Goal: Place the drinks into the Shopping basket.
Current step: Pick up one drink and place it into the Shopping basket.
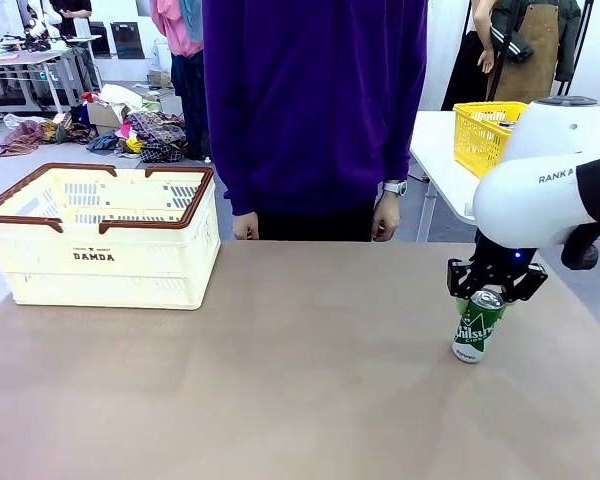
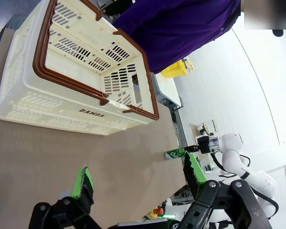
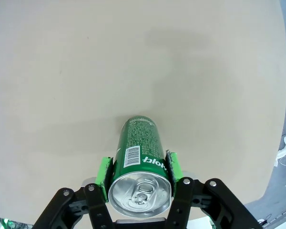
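A slim green metal drink can (image 1: 477,325) is being clasped near its top between the green pads (image 3: 104,175) of the right gripper (image 1: 487,296), at the right side of the tan table (image 1: 280,390); its base is seemingly being rested on the tabletop, though the angle leaves that unsure. The large cream plastic shopping basket with brown rim (image 1: 110,265) is being shown well apart at the far left; the left gripper (image 2: 137,175) is being held wide open.
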Controlling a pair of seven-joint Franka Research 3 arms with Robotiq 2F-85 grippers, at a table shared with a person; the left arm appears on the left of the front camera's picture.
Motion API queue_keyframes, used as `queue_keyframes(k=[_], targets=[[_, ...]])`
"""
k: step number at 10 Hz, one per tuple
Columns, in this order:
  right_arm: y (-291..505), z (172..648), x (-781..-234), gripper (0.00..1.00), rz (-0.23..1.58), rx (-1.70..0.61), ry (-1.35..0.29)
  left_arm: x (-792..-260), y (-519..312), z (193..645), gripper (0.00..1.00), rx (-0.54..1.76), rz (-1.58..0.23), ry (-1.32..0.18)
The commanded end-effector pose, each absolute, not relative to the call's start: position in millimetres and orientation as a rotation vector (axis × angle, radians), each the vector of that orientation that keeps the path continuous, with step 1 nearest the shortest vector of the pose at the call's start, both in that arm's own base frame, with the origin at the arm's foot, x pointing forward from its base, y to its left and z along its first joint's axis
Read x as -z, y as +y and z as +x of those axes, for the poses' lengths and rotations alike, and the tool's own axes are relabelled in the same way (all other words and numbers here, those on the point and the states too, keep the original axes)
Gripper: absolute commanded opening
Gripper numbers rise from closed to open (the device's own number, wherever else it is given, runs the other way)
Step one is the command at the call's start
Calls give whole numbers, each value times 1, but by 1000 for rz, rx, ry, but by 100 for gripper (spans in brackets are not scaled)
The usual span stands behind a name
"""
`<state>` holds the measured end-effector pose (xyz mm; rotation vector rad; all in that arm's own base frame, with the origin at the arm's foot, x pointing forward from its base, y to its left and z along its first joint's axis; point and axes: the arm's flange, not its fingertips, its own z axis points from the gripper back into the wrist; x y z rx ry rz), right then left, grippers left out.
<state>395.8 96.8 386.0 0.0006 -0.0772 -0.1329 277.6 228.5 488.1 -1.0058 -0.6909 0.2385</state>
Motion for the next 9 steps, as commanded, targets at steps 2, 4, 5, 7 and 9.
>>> queue_keyframes(k=[2, 4, 5, 7, 9], targets=[[98, 392, -381, 0, -19, 160, -67, -488, 228, 279, 100, -222, -1015, -712], [97, 393, -380, 0, -11, 163, -41, -488, 228, 279, 100, -222, -1015, -712], [93, 392, -386, 0, 11, 147, -34, -488, 228, 279, 100, -222, -1015, -712], [70, 383, -448, 0, 64, 107, -72, -488, 228, 279, 100, -222, -1015, -712], [52, 369, -530, 0, 74, 48, -49, -488, 228, 279, 100, -222, -1015, -712]])
